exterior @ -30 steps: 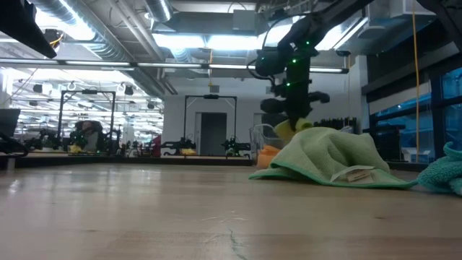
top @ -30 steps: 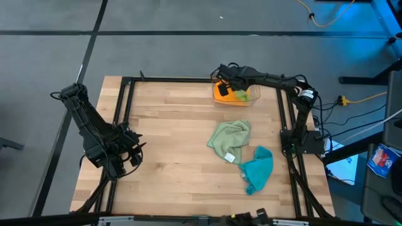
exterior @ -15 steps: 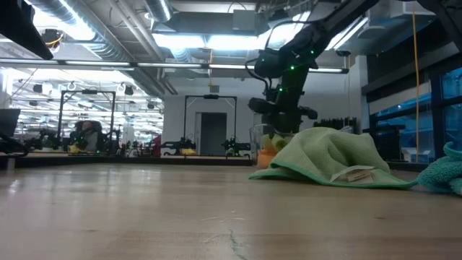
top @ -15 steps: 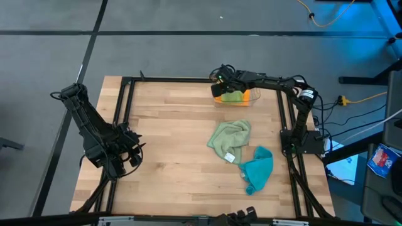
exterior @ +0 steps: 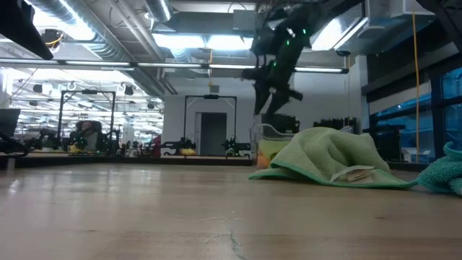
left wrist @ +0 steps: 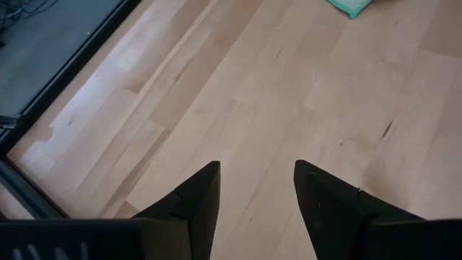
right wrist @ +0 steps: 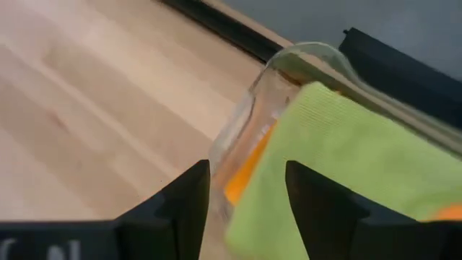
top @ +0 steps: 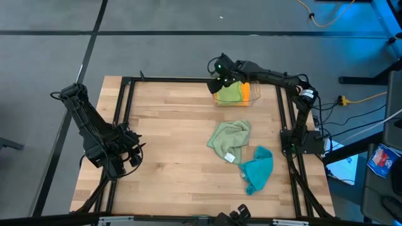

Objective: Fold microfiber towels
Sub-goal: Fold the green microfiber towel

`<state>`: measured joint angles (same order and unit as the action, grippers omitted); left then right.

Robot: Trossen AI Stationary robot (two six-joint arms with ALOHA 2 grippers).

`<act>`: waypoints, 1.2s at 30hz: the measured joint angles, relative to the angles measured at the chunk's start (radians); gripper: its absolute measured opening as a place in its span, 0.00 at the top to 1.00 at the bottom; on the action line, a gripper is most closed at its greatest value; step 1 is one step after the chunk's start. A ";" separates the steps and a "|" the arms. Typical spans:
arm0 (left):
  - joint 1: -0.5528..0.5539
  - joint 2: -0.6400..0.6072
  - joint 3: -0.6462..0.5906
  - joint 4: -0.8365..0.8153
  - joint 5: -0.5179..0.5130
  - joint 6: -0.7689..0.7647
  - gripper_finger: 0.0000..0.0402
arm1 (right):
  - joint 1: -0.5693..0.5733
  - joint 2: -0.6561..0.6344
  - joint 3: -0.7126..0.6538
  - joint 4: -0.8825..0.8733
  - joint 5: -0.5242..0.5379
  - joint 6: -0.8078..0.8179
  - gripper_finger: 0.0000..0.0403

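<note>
While the crumpled teal microfiber towel (top: 258,169) and pale sage one (top: 228,140) lie unfolded nearest, the right gripper (top: 222,70), fingers apart and empty, hovers over the binned lime towel (top: 228,92); next comes gripping sage cloth.

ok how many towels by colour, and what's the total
orange towel: 1
lime green towel: 1
pale green towel: 1
teal towel: 1
total: 4
</note>
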<state>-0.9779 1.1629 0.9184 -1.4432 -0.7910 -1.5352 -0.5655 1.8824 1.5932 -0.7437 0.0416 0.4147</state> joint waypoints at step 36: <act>0.000 0.000 0.000 0.149 -0.196 0.001 0.57 | 0.663 -0.184 -0.310 -0.487 -0.012 0.012 0.55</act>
<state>-0.9775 1.1633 0.9188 -1.2945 -0.9871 -1.5341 0.0973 1.6986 1.2828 -1.2305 0.0301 0.4268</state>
